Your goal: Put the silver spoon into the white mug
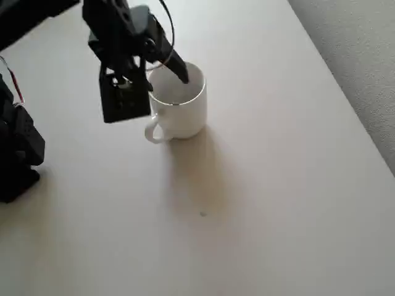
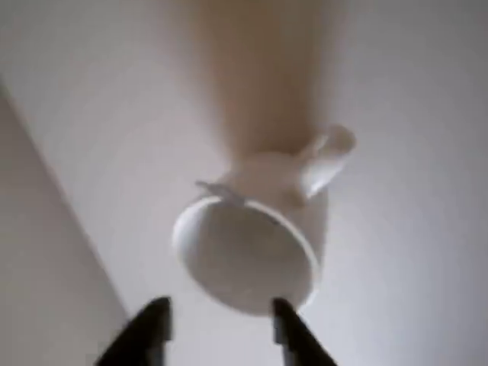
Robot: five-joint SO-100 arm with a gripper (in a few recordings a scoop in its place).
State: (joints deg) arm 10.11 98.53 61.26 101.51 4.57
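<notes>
Silver spoon: a slim grey sliver (image 2: 216, 190) pokes over the far rim of the mug in the wrist view. It is most likely the handle end, with the bowl down inside, but the picture is blurred.
Why it sits so: judged from its lean, the spoon is longer than the mug is deep, so the handle rests against the rim instead of dropping out of sight.
White mug: the white mug (image 1: 185, 117) stands upright on the counter, mouth open. Its loop handle (image 1: 152, 132) points to the lower left in the overhead view.
Spoon and fingers: the sliver lies at the rim opposite the fingers (image 2: 156, 328), apart from them and not touching.
Fingers: the gripper (image 2: 219, 306) is about half open with nothing between the tips. In the overhead view it hangs (image 1: 163, 77) over the mug's mouth.
Why held there: probably the drop point, directly above the opening.
Progress: the placing looks done.
Counter: the pale counter (image 1: 265, 185) is bare around the mug.
</notes>
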